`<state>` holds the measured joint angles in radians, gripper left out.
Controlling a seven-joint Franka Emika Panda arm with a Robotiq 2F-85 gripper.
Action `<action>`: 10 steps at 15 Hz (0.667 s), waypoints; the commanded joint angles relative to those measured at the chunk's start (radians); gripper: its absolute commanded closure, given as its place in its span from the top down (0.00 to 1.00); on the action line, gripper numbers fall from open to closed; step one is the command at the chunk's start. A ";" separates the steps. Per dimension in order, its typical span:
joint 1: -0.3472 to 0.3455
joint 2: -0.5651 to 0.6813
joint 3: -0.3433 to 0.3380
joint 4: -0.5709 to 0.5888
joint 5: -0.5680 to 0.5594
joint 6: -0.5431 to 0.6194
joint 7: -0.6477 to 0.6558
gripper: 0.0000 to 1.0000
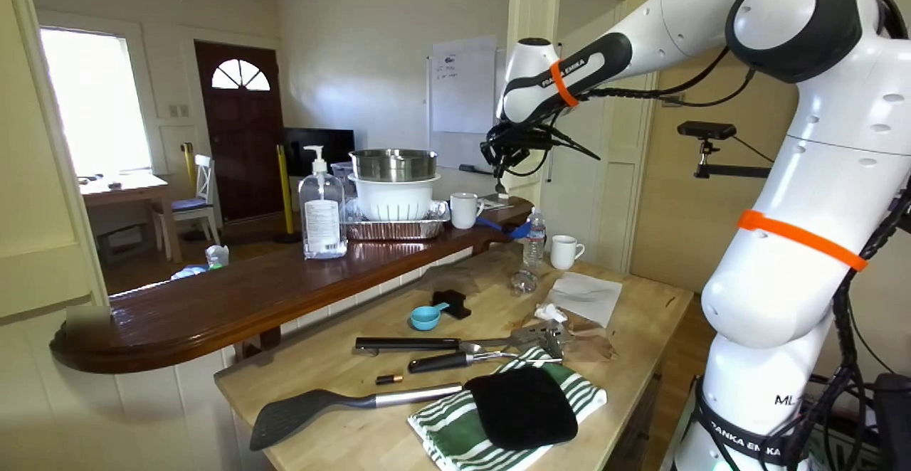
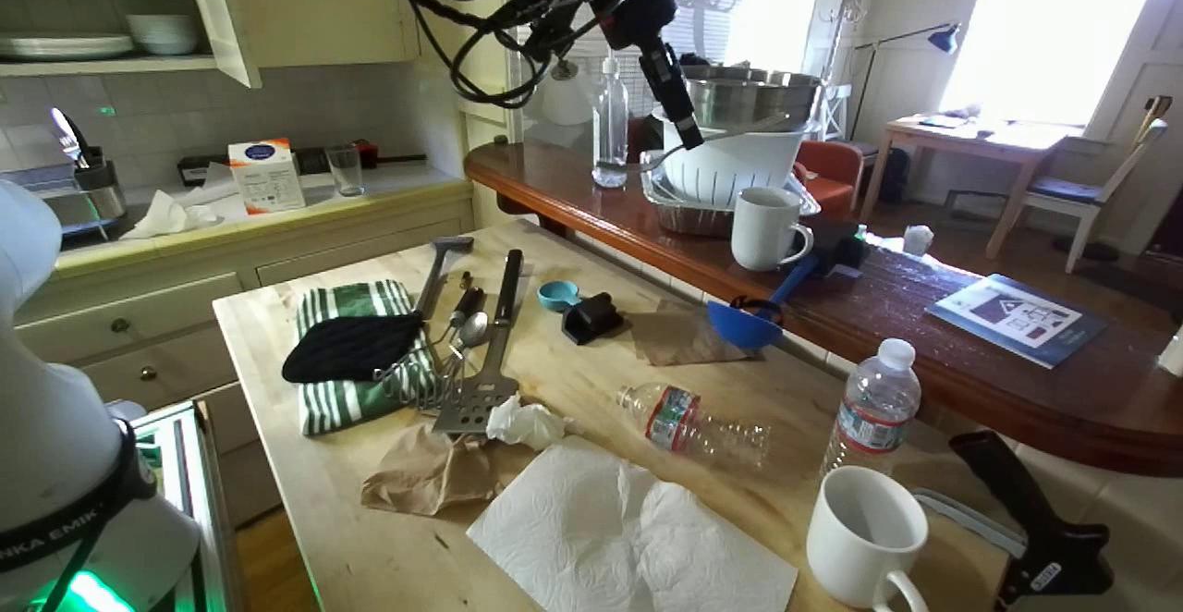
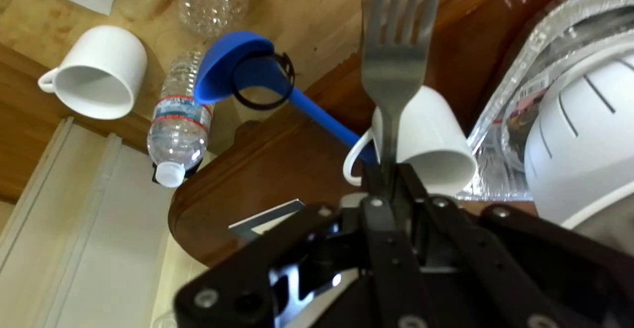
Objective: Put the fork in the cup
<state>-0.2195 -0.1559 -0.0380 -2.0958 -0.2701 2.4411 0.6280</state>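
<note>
My gripper (image 2: 689, 136) is shut on the handle of a metal fork (image 3: 396, 65), holding it in the air near the dark wooden bar counter (image 2: 591, 214). The fork is near level in an exterior view (image 2: 739, 129); its tines point away from the gripper in the wrist view. A white mug (image 2: 762, 228) stands upright on the counter, below the fork; it also shows behind the fork handle in the wrist view (image 3: 431, 130) and in an exterior view (image 1: 464, 211). A second white mug (image 2: 864, 538) stands on the lower wooden table, also in the wrist view (image 3: 101, 75). The gripper (image 1: 499, 171) touches neither mug.
A white colander with a steel bowl (image 1: 395, 165) stands in foil trays (image 1: 395, 229) beside the counter mug. A soap bottle (image 1: 322, 215) stands farther along. A blue ladle (image 2: 744, 325) overhangs the counter edge. Water bottles (image 2: 869, 409), utensils and paper towel (image 2: 628, 538) are on the table.
</note>
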 commanded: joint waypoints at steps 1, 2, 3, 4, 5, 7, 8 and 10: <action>-0.014 0.084 0.007 0.080 -0.148 0.107 0.167 0.03; -0.015 0.110 0.007 0.103 -0.215 0.141 0.229 0.03; -0.011 0.131 0.003 0.125 -0.269 0.158 0.280 0.03; -0.006 0.155 -0.004 0.148 -0.338 0.177 0.345 0.03; -0.001 0.182 -0.013 0.171 -0.412 0.191 0.418 0.03; -0.016 0.224 -0.004 0.211 -0.536 0.195 0.549 0.03; -0.011 0.243 -0.009 0.231 -0.590 0.184 0.605 0.03; -0.003 0.283 -0.021 0.272 -0.713 0.179 0.730 0.03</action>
<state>-0.2271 0.0559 -0.0435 -1.9005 -0.8274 2.6102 1.1896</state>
